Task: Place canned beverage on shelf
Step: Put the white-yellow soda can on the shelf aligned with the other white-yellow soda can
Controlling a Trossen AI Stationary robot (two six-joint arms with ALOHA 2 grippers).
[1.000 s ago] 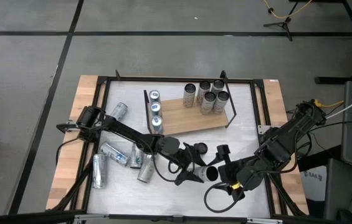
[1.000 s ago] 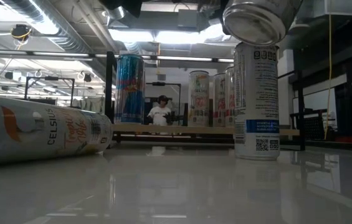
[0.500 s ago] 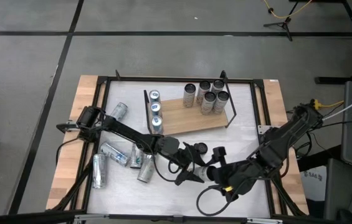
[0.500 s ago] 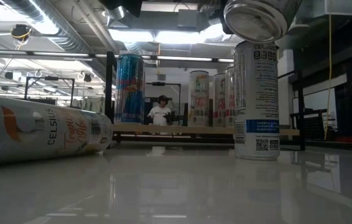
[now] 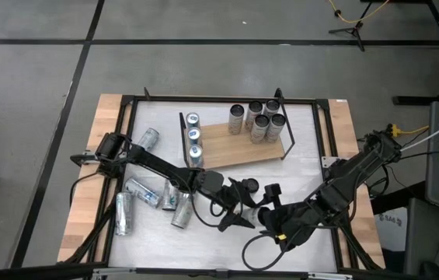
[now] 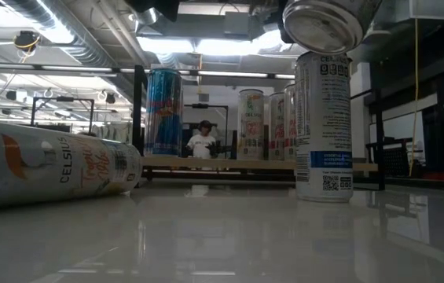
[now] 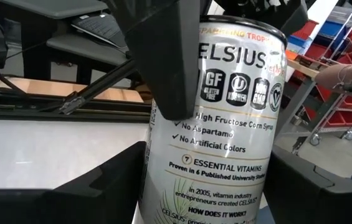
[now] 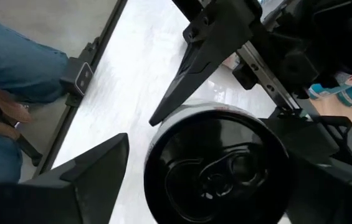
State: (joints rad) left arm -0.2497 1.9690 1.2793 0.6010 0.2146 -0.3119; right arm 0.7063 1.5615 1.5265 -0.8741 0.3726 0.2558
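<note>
- One second on: right gripper (image 5: pixel 270 210) lowered, now straddling the top end of the can (image 7: pixel 219 124), fingers spread wide either side.
- Points to a handover, not yet completed.
- Pinched across its body by left gripper (image 5: pixel 244 205), held above the table, near front centre.
- Well apart from the shelf (image 5: pixel 235 148), which lies farther back.

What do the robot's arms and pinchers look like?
Both arms are dark, thin and jointed, with black cables looping beside them. The left gripper has flat, pointed black fingers. The right gripper has wedge-shaped black fingers and a small yellow mark near its wrist.
</note>
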